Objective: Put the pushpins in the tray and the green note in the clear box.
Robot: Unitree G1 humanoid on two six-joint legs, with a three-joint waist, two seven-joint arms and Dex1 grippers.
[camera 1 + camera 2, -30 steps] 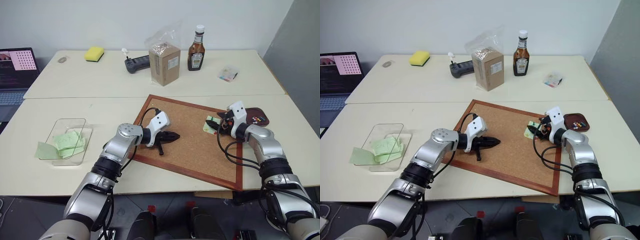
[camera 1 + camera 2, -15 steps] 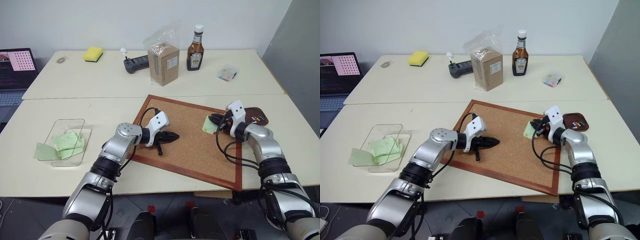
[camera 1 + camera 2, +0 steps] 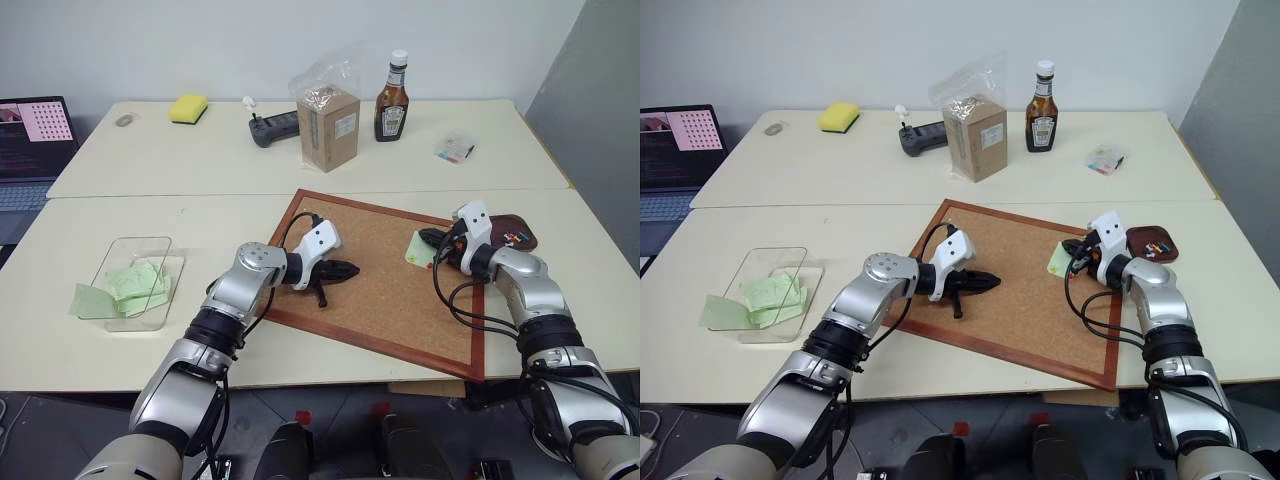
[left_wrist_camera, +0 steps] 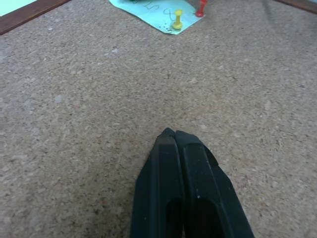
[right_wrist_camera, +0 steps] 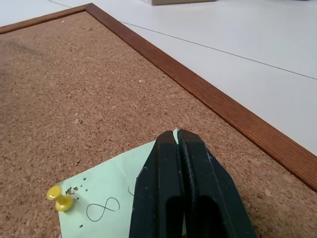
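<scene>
Cream-coloured worktop point(image 3: 150, 215) carries a wood-framed corkboard point(image 3: 385, 290) near the middle, with the clear box point(image 3: 135, 280) off to the left already holding pale green notes. What has just changed is on the right: a second ago the right end effector point(image 3: 432, 240) stood spread at the green note point(image 3: 418, 250) on the board's far right part, and now its fingers are pressed together right at the note's far corner. In my judgement this is a grip on a pushpin at the paper's edge, ready to pull it out, though a yellow pushpin point(image 5: 59, 197) is still stuck through the note. The tray point(image 3: 512, 232) lies just right of the board, with a few pins in it. The left end effector point(image 3: 345, 270) hovers over bare cork, fingers pressed together and empty.

The right wrist view shows the note's inked loop and old pinholes (lost from the head camera); the left wrist view adds a red pushpin point(image 4: 200, 8) beside the yellow one.
</scene>
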